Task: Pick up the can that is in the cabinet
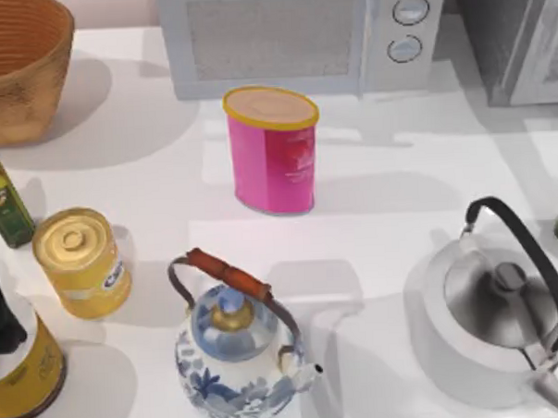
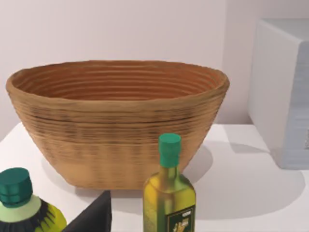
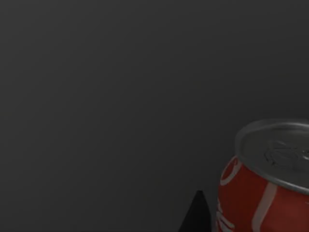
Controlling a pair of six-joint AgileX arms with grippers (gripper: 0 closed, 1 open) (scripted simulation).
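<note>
One red can (image 3: 263, 186) stands against dark cabinet wall (image 3: 120, 96).

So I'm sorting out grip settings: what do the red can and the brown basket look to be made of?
The red drinks can, seen against the dark cabinet wall, looks like thin metal: a bare silvery lid with a rolled rim above a glossy printed side. The round brown basket looks woven, probably wicker or coiled fibre: fine horizontal ridges run around it and the finish is matt.
</note>
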